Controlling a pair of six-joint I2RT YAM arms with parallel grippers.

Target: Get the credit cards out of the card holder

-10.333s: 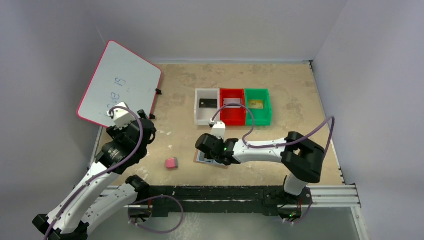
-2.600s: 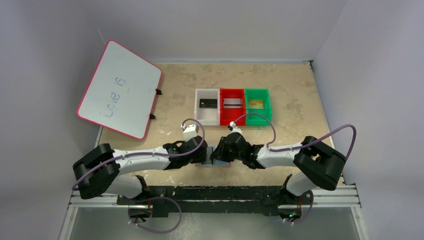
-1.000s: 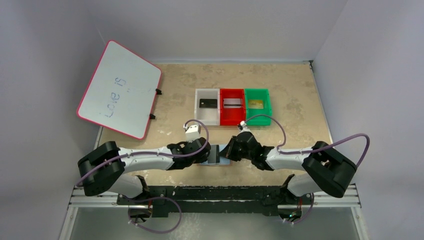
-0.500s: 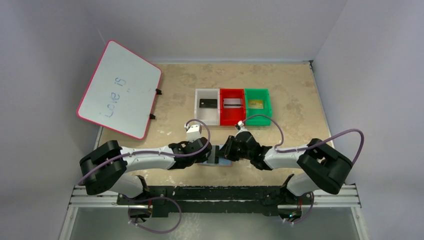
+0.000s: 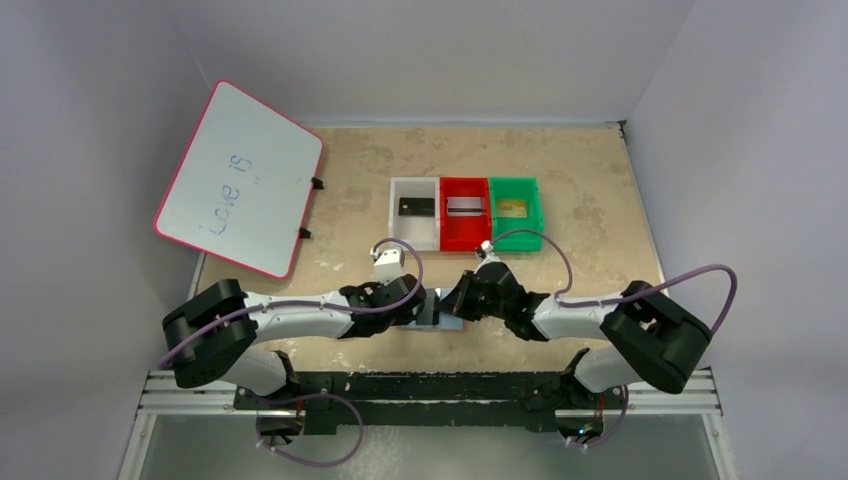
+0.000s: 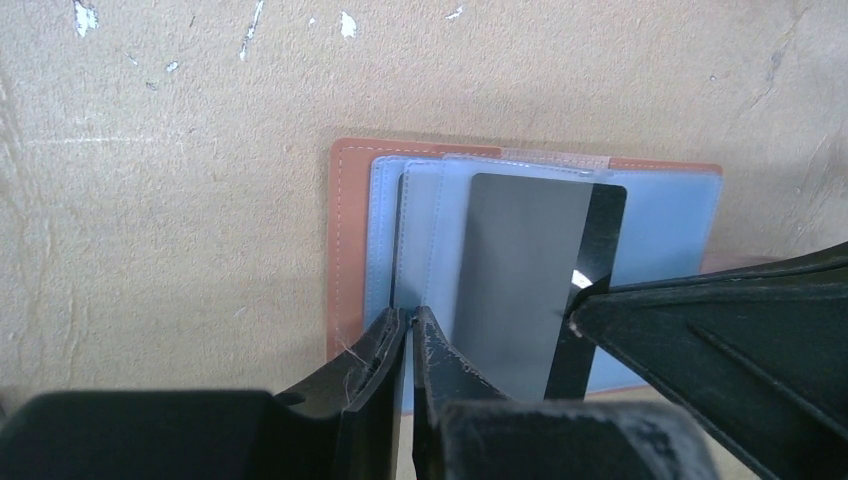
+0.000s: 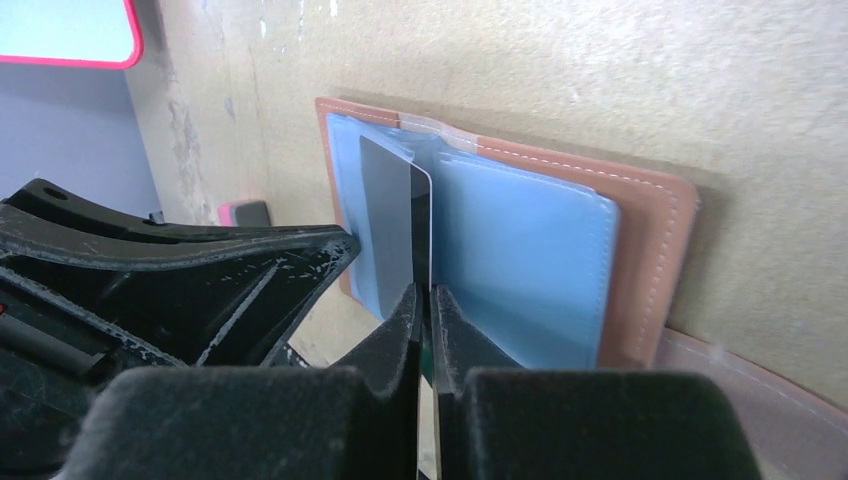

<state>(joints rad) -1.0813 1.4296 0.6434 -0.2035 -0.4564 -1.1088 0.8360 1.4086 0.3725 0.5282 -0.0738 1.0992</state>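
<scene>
Tan leather, folded open: from the top view the card holder (image 5: 434,320) is seen at the near middle of the tabletop (image 5: 580,180), between the tips of the two arms. The left pincer (image 5: 416,306) is set at its left side and the right pincer (image 5: 452,304) at its right, both low over it. Farther back a row of three bins is noted:
- white bin (image 5: 414,234), with a black card (image 5: 415,207)
- red bin (image 5: 464,236), with a silver-grey card (image 5: 463,206)
- green bin (image 5: 515,236), with a gold card (image 5: 512,207)

A red-rimmed whiteboard (image 5: 240,180) is propped at the far left.

Left wrist view: the holder is laid flat, with pale blue sleeves fanned over the leather. A credit card (image 6: 510,280), grey with a dark stripe along its right side, is seen among the sleeves. Whether any part of it sits in a pocket cannot be told. The left pincer's jaws are drawn almost together, with only a hairline gap, and are pinched on the near edge of a sleeve. A finger of the right pincer is seen coming in from the right, its tip touching the striped side of the card.

Right wrist view: the right pincer's jaws are closed to a thin slit on the near edge of the grey card. The left pincer's finger is seen just beside the sleeves on the left. A pink eraser (image 7: 245,212) is noted on the tabletop beyond.
</scene>
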